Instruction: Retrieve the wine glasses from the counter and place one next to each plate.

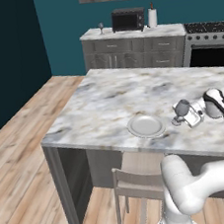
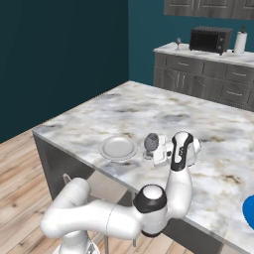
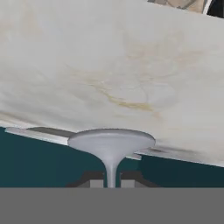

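Beside rimmed pale plate [image 1: 146, 125] | jaws grip translucent stemmed wine glass [image 1: 181, 109] | marbled island [image 1: 107, 99]

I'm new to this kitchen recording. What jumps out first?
The claw grips a wine glass by its stem, foot on the island right beside the pale plate. A second glass stands on the far counter left of the microwave.

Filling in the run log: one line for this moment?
gripper: shut on glass stem | glass: by grey plate on island | second glass: on counter
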{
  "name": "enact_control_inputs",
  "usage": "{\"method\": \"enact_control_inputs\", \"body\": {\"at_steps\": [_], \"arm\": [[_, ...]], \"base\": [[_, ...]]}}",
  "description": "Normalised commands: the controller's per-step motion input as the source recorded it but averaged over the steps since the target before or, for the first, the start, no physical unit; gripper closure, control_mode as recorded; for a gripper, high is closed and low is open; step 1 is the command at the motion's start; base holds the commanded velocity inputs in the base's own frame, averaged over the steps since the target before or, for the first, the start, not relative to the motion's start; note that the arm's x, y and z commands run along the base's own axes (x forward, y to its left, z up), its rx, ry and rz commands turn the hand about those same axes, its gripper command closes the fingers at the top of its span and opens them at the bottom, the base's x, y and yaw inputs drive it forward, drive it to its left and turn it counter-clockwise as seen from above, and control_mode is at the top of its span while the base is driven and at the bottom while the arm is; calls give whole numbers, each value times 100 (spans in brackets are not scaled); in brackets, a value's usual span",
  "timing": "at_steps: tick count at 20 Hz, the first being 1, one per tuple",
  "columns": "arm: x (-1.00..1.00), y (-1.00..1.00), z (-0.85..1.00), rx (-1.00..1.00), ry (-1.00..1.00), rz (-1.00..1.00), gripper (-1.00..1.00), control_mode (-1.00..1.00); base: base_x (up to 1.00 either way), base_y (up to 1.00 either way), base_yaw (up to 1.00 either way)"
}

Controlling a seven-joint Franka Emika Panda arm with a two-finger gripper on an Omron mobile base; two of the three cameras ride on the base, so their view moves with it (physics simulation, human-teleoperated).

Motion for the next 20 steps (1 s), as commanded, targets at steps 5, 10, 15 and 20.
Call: {"method": "enact_control_inputs", "body": {"at_steps": [5, 10, 15, 20], "arm": [[0, 0, -7, -7, 0, -5, 100, -100], [1, 0, -29, -1, 5, 0, -100, -100], [3, -7, -9, 0, 3, 0, -100, -100], [0, -25, 0, 0, 1, 0, -100, -100]], "base": [[0, 0, 0], [0, 0, 0], [0, 0, 0], [0, 0, 0]]}}
